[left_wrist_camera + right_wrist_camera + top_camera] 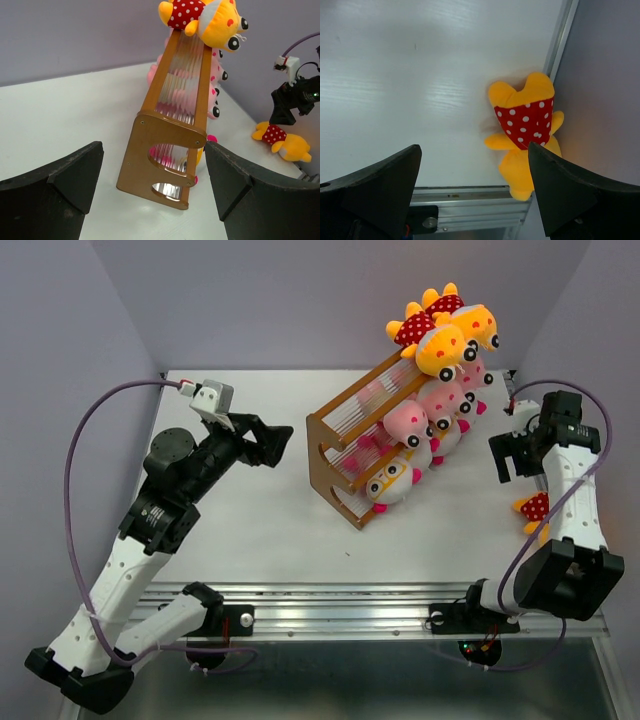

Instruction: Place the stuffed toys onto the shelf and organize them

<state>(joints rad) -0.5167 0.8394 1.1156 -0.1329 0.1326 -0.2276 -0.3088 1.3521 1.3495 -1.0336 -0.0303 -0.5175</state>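
Most stuffed toys (432, 410) are already sitting on the wooden shelf (322, 440). One yellow-orange toy in red polka dots (524, 125) is lying at the tabletop's (250, 530) right edge, awaiting shelving. The right hand (512, 455) is hovering over it, spread wide and empty; the left hand (278, 443) is gaping likewise.

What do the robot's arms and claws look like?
The left arm and right arm have white shells dotted with small holes, and chunky black joints. The left claw and right claw each have two thick black wedge-shaped fingers. A thin purple cable loops beside each arm. A small grey box sits on the left wrist.
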